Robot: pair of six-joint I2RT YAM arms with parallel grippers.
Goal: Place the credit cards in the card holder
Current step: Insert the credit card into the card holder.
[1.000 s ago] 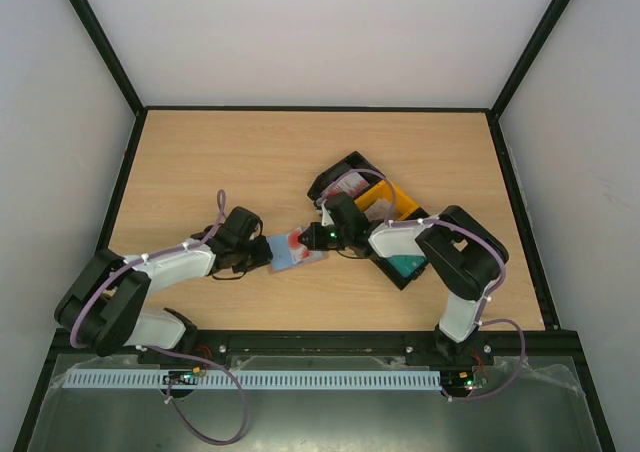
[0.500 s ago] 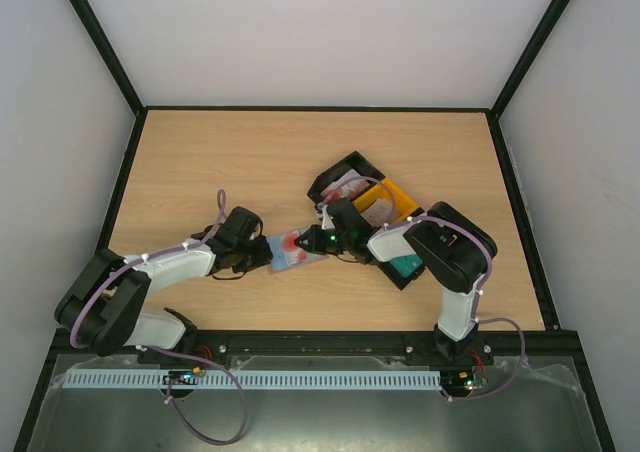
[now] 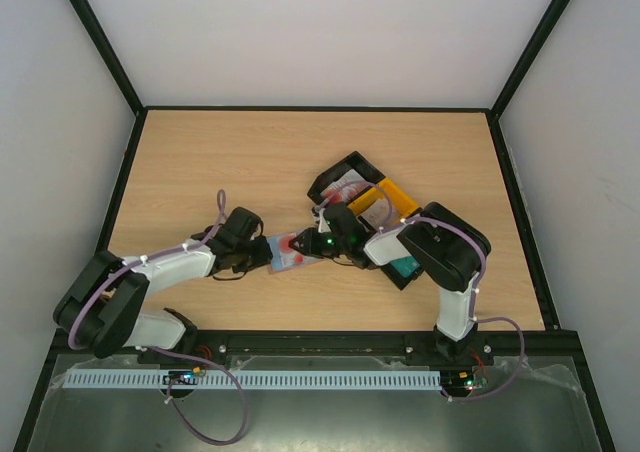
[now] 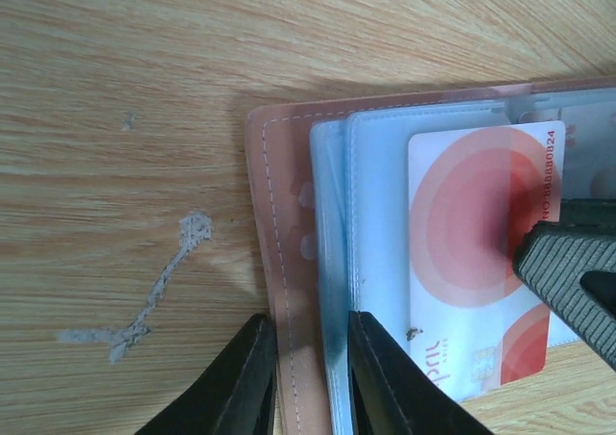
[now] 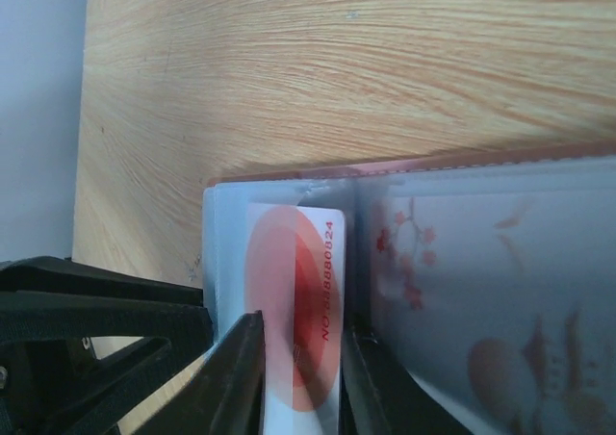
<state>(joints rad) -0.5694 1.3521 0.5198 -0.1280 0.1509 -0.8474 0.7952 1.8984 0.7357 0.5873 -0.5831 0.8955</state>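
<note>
The black and yellow trays point(image 3: 375, 204) are sitting just behind the right arm, crowding its far side, and one teal card point(image 3: 405, 268) is showing in them. Open counter point(image 3: 220, 162) is spreading toward the far and left edges. One card holder point(image 3: 297, 254) is lying open at centre. The left end effector point(image 3: 262, 255) is open at its left edge, while the right end effector point(image 3: 318, 242) is open over one white-and-red card point(image 4: 476, 262) on the holder's inner face.

Light wooden tabletop point(image 3: 220, 152) inside a black metal frame point(image 3: 320, 109) with plain white walls point(image 3: 300, 32).
A black plastic tray point(image 3: 335, 175) lies right of centre, angled, with a yellow plastic tray point(image 3: 398, 197) seemingly nested against it. A pale chalky scuff mark point(image 4: 164, 281) streaks the wood grain.
</note>
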